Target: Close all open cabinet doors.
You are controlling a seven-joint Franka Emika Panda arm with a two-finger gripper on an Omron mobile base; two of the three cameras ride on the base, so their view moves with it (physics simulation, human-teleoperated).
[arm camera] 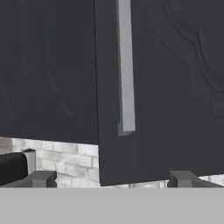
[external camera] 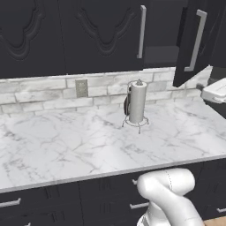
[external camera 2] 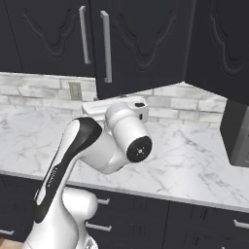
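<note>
1. Open cabinet door (arm camera: 157,87) hangs ajar above the counter (external camera: 66,141), right of the closed ones.
2. Tool (arm camera: 111,179) spread wide, empty, facing its handle (approach step).
3. Next: push the panel shut.

open black cabinet door (arm camera: 166,96), silver handle (arm camera: 125,70), pincer (arm camera: 111,178) spread wide below

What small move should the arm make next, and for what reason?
Probably ease the pincer forward against the open cabinet door and push it shut. The door stands ajar close ahead, its handle just above the open fingertips, and nothing is held.
</note>
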